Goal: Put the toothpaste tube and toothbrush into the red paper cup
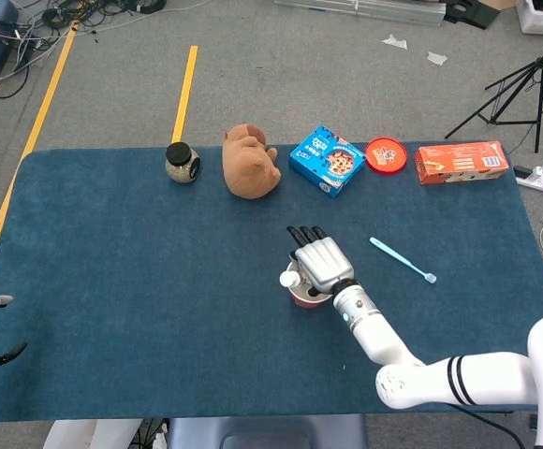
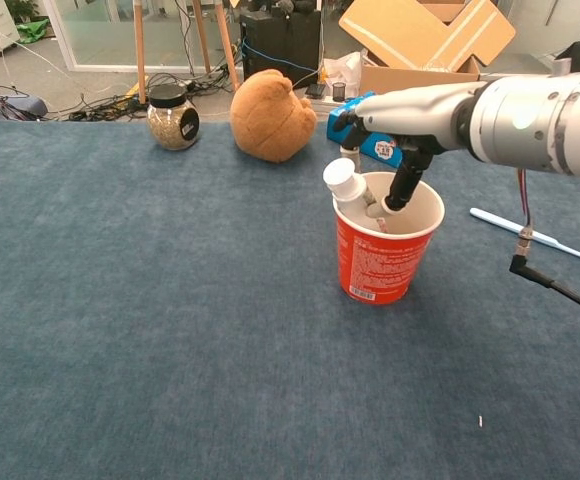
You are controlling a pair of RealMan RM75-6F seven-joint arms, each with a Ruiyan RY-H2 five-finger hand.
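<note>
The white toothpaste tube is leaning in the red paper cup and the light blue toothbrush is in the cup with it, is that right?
Not quite. The white toothpaste tube does lean in the red paper cup, under the right hand, but the light blue toothbrush is not in it. The head view shows it lying on the blue table, apart from the cup.

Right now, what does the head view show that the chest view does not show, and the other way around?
Only the head view shows the orange box and red lid at the table's far edge. Only the chest view shows the cup's printed side and cardboard boxes behind the table. Both show the right hand over the red paper cup, the leaning toothpaste tube, and the toothbrush on the table.
</note>
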